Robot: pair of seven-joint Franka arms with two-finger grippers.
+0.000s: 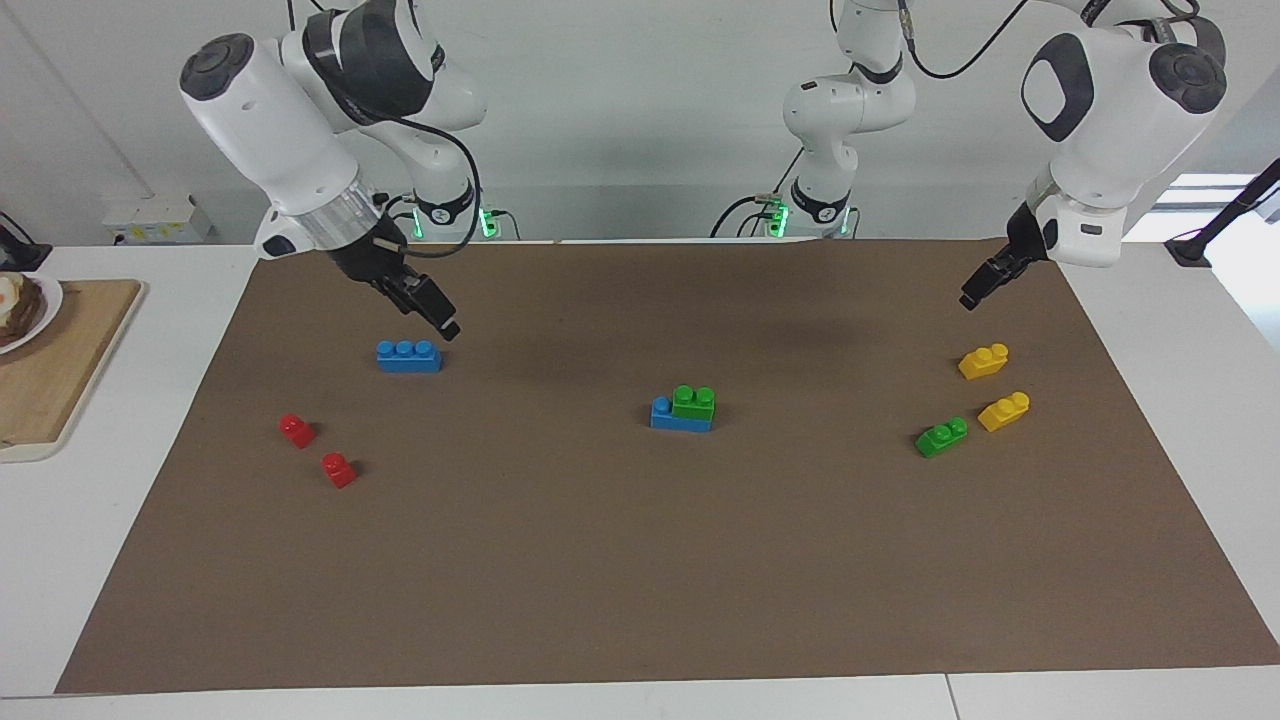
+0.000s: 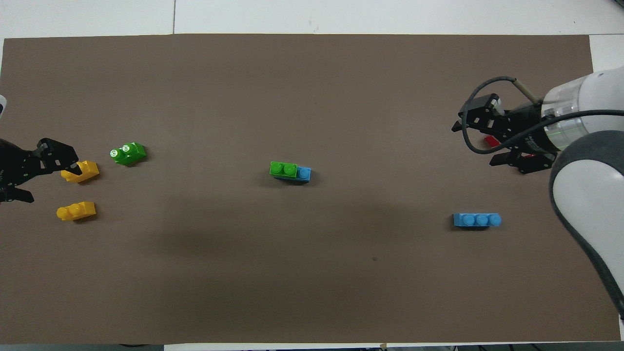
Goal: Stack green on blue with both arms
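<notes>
Green brick (image 1: 694, 402) is sitting on a blue brick (image 1: 663, 414) at the middle of the brown mat (image 1: 640, 560) covering the tabletop (image 1: 130, 400); the green one is covering two of the blue one's studs and leaving one stud bare at the right arm's end. We are holding our right tool (image 1: 447, 323) high in the air over the mat, and the second blue brick (image 1: 409, 356) is lying flat toward the right arm's end of the tabletop. In the overhead view its fingers (image 2: 502, 160) are standing apart with nothing between them. Two small red bricks (image 1: 298, 430) (image 1: 339, 469) are lying farther from us than that blue brick.

We are hanging our left tool (image 1: 968, 298) over the mat near a yellow brick (image 1: 983, 361) at the left arm's end; its fingers are spread. Another yellow brick (image 1: 1004, 411) is lying a little nearer to us, and the second green brick (image 1: 941, 437) is resting just beside the first yellow one, untouched. A wooden board (image 1: 60, 370) with a plate (image 1: 45, 300) is lying off the mat at the right arm's end.
</notes>
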